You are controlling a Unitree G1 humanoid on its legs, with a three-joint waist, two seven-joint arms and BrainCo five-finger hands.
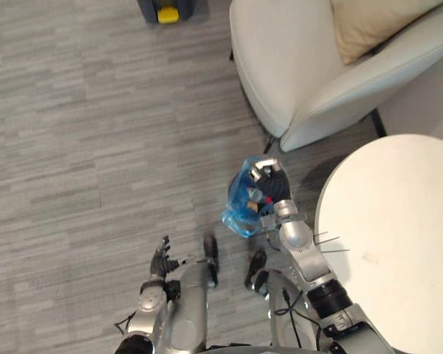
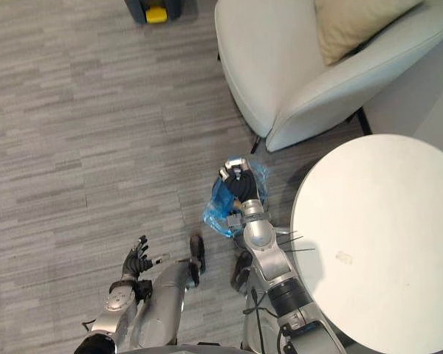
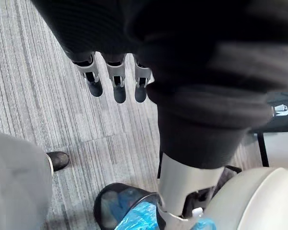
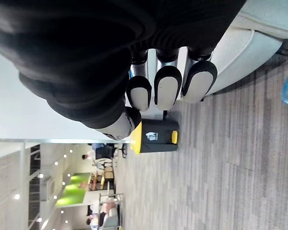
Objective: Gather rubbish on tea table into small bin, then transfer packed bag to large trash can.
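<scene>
Grey carpet [image 1: 81, 147]; large trash can [image 1: 167, 11] far off. Left hand [image 1: 161, 258] hung low, fingers straight, empty. Right hand [image 1: 272, 184] curled round top of blue bag [image 1: 240, 214] (rubbish inside), near armchair [image 1: 295, 74], tea table [image 1: 399, 221] just right. Risk: thin plastic slipping from grip mid-carry, spilling contents

left hand [image 1: 160, 262] low, fingers relaxed | right hand [image 1: 272, 183] forward, fingers curled

bag [image 1: 244, 212] translucent blue; floor [image 1: 96, 133] grey, streaked; desk [image 1: 399, 243] white; armchair [image 1: 295, 66] off-white, cushion [image 1: 369, 22] beige; trash can [image 1: 167, 12] dark, yellow front.
</scene>
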